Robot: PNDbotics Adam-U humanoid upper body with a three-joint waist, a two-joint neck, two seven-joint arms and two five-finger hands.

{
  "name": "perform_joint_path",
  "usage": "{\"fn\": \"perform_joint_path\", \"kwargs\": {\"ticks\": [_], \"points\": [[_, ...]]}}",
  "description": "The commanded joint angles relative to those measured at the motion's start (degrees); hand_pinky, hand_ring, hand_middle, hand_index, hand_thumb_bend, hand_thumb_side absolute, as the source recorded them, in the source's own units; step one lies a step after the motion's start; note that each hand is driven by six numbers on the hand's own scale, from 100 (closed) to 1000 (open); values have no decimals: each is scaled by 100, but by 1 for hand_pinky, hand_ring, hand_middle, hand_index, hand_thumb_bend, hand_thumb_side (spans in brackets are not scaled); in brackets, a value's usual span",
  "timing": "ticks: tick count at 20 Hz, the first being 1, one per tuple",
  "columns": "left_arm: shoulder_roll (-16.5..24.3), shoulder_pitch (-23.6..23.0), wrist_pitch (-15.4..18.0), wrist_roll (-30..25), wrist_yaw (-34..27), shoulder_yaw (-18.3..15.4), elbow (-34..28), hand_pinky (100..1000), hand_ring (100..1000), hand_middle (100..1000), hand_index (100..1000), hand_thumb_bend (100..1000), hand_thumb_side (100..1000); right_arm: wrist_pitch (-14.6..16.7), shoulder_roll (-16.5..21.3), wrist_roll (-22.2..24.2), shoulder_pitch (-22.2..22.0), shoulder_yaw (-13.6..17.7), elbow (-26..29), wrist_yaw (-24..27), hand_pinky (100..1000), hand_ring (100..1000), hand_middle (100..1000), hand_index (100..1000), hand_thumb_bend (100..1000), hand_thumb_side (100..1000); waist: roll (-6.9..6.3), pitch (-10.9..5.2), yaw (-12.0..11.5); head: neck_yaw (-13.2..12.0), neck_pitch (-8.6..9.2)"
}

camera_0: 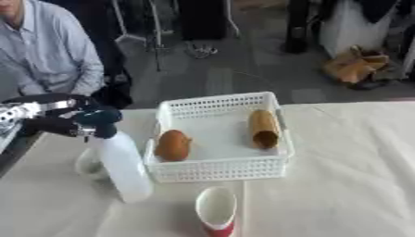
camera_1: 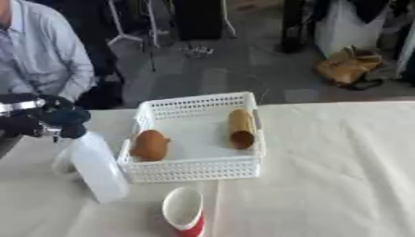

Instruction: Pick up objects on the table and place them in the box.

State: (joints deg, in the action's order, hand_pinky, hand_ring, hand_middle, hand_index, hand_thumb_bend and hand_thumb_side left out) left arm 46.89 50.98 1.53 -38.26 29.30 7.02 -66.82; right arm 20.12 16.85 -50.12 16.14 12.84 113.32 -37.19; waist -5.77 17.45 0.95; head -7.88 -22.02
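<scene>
Left eye view
Bench (camera_0: 348, 185): covered in a plain white cloth.
Box (camera_0: 219, 173): white perforated basket at mid-bench, holding a brown rounded item (camera_0: 172, 145) at its left and a tan tube (camera_0: 263, 128) at its right.
Spray bottle (camera_0: 122, 164): white, dark-capped, tilted, just left of the box.
Left hand (camera_0: 69, 122): black fingers curled round the bottle's top.
Cup (camera_0: 216, 210): red with white inside, upright in front of the box.

Right eye view
Floor (camera_1: 219, 74): grey, beyond the bench.
Bag (camera_1: 350, 65): tan, slumped on the floor at far right.
Stand legs (camera_1: 150, 32): thin, metal, far back.
</scene>
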Motion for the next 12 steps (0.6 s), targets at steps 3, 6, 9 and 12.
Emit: {"fn": "perform_joint_path", "kwargs": {"ticks": [3, 6, 9, 12], "points": [[260, 142, -7, -148, -77, -94, -98, 1000, 968, 954, 1000, 698, 824, 67, 78, -181, 53, 23, 127, 9, 701, 829, 655, 724, 100, 1000, 8, -117, -6, -17, -15], [208, 143, -20, -246, -48, -52, -58, 1000, 958, 939, 1000, 707, 815, 65, 73, -184, 61, 45, 127, 17, 702, 829, 654, 723, 100, 1000, 8, -116, 5, -29, -19], [143, 148, -17, -367, 6, 13, 2, 1000, 958, 939, 1000, 708, 812, 68, 74, -185, 73, 66, 127, 26, 702, 829, 655, 723, 100, 1000, 15, -115, 29, -40, -23], [90, 163, -7, -418, 39, 41, 34, 995, 948, 929, 1000, 705, 808, 70, 69, -185, 82, 78, 127, 37, 702, 829, 653, 722, 100, 1000, 17, -109, 47, -53, -13]]}}
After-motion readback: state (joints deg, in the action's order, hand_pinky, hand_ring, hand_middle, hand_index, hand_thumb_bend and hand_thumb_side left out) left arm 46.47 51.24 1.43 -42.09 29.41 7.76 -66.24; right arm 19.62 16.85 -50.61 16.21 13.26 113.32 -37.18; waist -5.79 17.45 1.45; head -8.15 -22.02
